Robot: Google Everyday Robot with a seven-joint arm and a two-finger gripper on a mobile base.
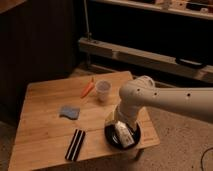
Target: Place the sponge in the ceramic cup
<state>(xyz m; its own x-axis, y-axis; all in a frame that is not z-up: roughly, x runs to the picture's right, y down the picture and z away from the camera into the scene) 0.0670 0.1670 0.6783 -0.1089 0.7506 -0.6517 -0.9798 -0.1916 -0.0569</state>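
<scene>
The sponge (69, 112), a flat blue-grey pad, lies on the wooden table (45, 127) left of centre. The ceramic cup (103, 90), pale and handleless, stands upright toward the table's back, right of the sponge. My white arm (150, 97) reaches in from the right and bends down over the table's front right corner. The gripper (120, 121) hangs at the arm's end, well above the black dish, well right of the sponge and in front of the cup. It is largely hidden by the arm.
An orange carrot (88, 88) lies just left of the cup. A black ridged bar (76, 144) rests near the front edge. A round black dish (131, 141) holding a white carton (125, 136) sits at the front right corner. Dark shelving stands behind.
</scene>
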